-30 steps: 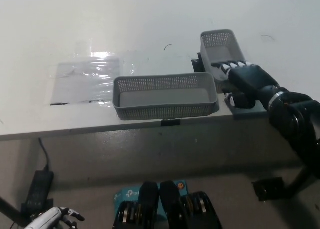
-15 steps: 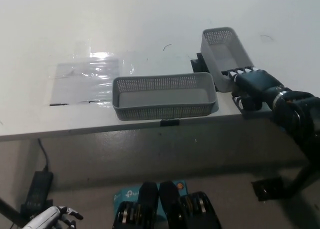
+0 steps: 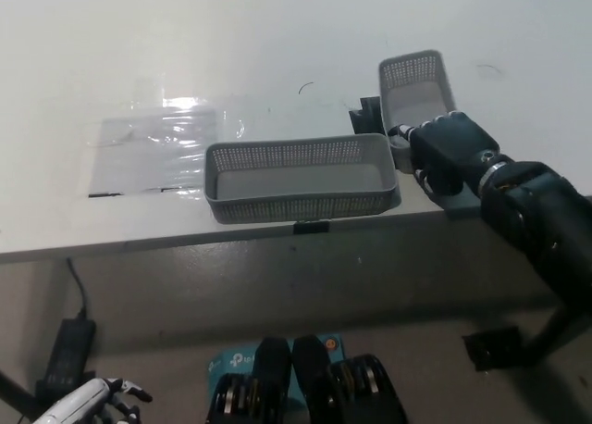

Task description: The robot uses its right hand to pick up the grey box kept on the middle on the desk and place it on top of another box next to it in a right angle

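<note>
The view is evenly lit from overhead — the white desk washes out toward the top, nearly featureless. A bright glare patch sits on the clear plastic sheet, crinkled highlights around it. Shadows are soft and short — a faint one lies beneath the grey basket. The floor below is dimmer. Overall focus is soft, with grainy detail throughout.

The desk is white, with a shiny clear sheet at the left that looks pale grey. Both boxes are grey with fine perforated mesh walls — the long box in the middle and the smaller box at the far right. The right hand is black with pale fingertips; the left hand is white.
</note>
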You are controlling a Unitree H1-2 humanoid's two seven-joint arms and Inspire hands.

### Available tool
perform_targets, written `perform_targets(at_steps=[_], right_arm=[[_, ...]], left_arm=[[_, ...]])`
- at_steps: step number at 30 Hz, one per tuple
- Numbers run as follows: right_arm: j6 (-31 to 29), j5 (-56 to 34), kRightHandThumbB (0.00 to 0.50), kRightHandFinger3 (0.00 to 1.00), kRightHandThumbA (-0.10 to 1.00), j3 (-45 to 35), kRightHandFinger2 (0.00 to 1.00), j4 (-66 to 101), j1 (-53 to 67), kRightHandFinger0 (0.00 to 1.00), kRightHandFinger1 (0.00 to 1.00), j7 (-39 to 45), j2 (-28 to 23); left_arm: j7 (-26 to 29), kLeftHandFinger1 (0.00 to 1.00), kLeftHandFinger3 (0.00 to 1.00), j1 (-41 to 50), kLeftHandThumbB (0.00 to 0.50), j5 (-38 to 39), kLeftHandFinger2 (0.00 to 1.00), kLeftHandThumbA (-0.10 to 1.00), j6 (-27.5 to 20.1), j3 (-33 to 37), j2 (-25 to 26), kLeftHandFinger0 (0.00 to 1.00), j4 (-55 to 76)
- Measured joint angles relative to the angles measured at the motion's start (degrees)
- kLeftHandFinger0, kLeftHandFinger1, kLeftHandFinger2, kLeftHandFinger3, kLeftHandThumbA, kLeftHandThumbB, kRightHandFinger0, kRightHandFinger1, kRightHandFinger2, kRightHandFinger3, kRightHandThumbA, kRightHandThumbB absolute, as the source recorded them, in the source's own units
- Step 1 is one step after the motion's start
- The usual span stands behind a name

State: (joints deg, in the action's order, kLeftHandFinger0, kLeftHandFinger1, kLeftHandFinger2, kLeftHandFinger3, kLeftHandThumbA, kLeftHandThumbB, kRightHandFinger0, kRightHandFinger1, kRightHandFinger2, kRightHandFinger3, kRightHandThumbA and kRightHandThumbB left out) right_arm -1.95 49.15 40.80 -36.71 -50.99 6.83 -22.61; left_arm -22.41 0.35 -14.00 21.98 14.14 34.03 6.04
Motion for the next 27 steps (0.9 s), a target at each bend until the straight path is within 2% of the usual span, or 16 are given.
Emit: perform_targets(at_steps=[1,3,9,10,11,13,14,15,16,17,19,21,22,23,24,27], right_arm=[[0.1,1.2,0.000,0.46,-0.10,0.6,0.42,0.0,0.0,0.00,0.17,-0.9,0.0],[0.0,2.4,0.003,0.33,-0.10,1.3,0.38,0.0,0.0,0.00,0.13,-1.8,0.0],[-1.7,3.6,0.000,0.17,-0.10,1.1,0.30,-2.0,0.1,0.00,0.05,-6.2,0.2],[-2.4,3.6,0.000,0.03,-0.10,0.9,0.31,-2.9,0.1,0.00,0.02,-7.6,0.4],[-2.8,3.5,0.000,0.00,-0.10,0.4,0.36,-3.6,0.1,0.00,0.03,-8.5,0.6],[-3.5,3.2,0.007,0.01,-0.10,-0.9,0.38,-4.6,0.5,0.00,0.04,-9.9,1.1],[-3.9,3.1,0.022,0.15,-0.10,-1.6,0.39,-5.0,0.7,0.00,0.04,-10.6,1.4],[-4.4,2.9,0.021,0.18,-0.10,-2.5,0.39,-5.4,1.1,0.00,0.04,-11.5,1.7],[-4.8,2.6,0.077,0.20,-0.10,-3.4,0.40,-5.5,1.5,0.00,0.06,-12.2,2.0],[-5.2,2.3,0.178,0.15,-0.10,-4.2,0.32,-5.5,1.8,0.00,0.03,-12.7,2.2],[-6.3,1.1,0.243,0.03,-0.10,-6.8,0.25,-5.2,2.9,0.00,0.00,-14.1,2.9],[-7.0,-0.2,0.216,0.00,-0.10,-9.5,0.19,-4.8,3.7,0.00,0.02,-15.5,3.9],[-7.2,-0.9,0.214,0.01,-0.10,-11.1,0.23,-4.6,4.2,0.00,0.05,-15.9,4.4],[-7.3,-1.5,0.145,0.02,-0.10,-12.6,0.29,-4.3,4.7,0.00,0.08,-16.2,5.1],[-7.3,-2.1,0.211,0.06,-0.10,-13.7,0.35,-4.0,5.1,0.00,0.11,-16.4,5.4],[-7.7,-3.7,0.239,0.07,-0.10,-17.0,0.39,-2.8,6.0,0.00,0.11,-17.0,6.4]], left_arm=[[-0.1,0.41,0.70,-0.1,0.336,0.0,0.56,0.33,0.0,0.0,0.0,0.38,0.0],[-0.2,0.40,0.67,-0.3,0.338,0.0,0.55,0.33,-0.1,-0.1,0.0,0.36,0.0],[-0.3,0.36,0.67,-0.6,0.332,-0.1,0.51,0.34,-0.2,-0.4,0.0,0.31,0.0],[-0.3,0.35,0.67,-0.6,0.341,-0.1,0.50,0.33,-0.3,-0.4,0.0,0.31,0.0],[-0.3,0.37,0.67,-0.6,0.337,-0.1,0.51,0.33,-0.3,-0.5,0.0,0.32,0.0],[-0.2,0.39,0.67,-0.7,0.334,-0.1,0.53,0.33,-0.3,-0.5,0.0,0.35,-0.1],[-0.2,0.40,0.67,-0.8,0.329,-0.1,0.54,0.33,-0.3,-0.6,0.0,0.36,-0.1],[-0.2,0.40,0.68,-0.8,0.329,-0.2,0.54,0.33,-0.3,-0.6,0.0,0.36,-0.2],[-0.2,0.40,0.68,-0.8,0.328,-0.2,0.54,0.33,-0.3,-0.5,0.0,0.37,-0.2],[-0.2,0.39,0.69,-0.8,0.324,-0.2,0.53,0.33,-0.3,-0.5,0.0,0.36,-0.2],[-0.3,0.37,0.68,-0.8,0.334,-0.3,0.51,0.32,-0.3,-0.5,0.0,0.33,-0.2],[-0.3,0.40,0.69,-0.8,0.326,-0.3,0.55,0.32,-0.2,-0.5,-0.1,0.36,-0.2],[-0.3,0.40,0.69,-0.8,0.326,-0.3,0.56,0.31,-0.2,-0.5,-0.1,0.36,-0.2],[-0.3,0.43,0.72,-0.8,0.338,-0.3,0.57,0.33,-0.2,-0.5,-0.1,0.40,-0.2],[-0.3,0.44,0.72,-0.8,0.337,-0.3,0.58,0.33,-0.2,-0.5,-0.1,0.40,-0.2],[-0.3,0.46,0.73,-0.8,0.332,-0.4,0.60,0.33,-0.2,-0.5,-0.1,0.43,-0.2]])
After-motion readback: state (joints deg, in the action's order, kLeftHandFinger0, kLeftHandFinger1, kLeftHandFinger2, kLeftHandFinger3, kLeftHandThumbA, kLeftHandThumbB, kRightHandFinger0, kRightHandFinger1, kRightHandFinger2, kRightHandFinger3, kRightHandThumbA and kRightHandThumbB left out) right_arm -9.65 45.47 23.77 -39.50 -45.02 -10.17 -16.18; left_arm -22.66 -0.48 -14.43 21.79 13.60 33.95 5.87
